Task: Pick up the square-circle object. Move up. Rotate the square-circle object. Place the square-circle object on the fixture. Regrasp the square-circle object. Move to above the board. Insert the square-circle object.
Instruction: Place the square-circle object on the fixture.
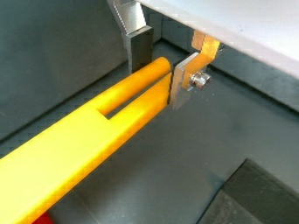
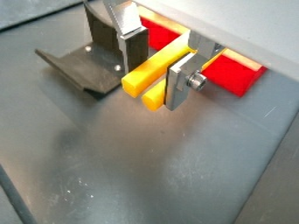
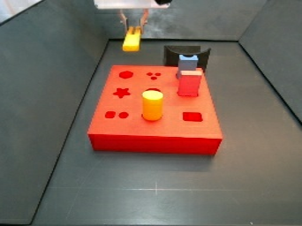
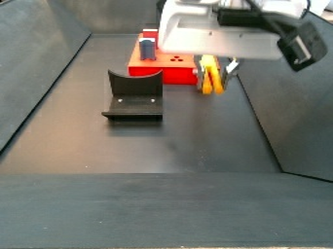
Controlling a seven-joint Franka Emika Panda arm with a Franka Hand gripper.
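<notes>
The square-circle object (image 3: 132, 40) is a long yellow-orange bar, and my gripper (image 3: 133, 29) is shut on it, holding it clear of the floor behind the far edge of the board (image 3: 141, 132). In both wrist views the bar (image 1: 93, 122) (image 2: 140, 80) runs lengthwise between the silver fingers of the gripper (image 1: 162, 77) (image 2: 152, 74). A side view has the gripper (image 4: 208, 70) and bar (image 4: 207, 80) to the right of the black fixture (image 4: 134, 97). The fixture (image 2: 82, 66) (image 3: 183, 53) stands empty, beside the red board (image 2: 233, 74) (image 4: 169, 66).
A short yellow-orange cylinder (image 3: 153, 105) stands upright in the board's top. A small red cuboid (image 3: 189, 84) and a blue-grey piece (image 3: 188, 63) stand near the board's far right corner. Dark walls enclose the grey floor (image 4: 169, 146).
</notes>
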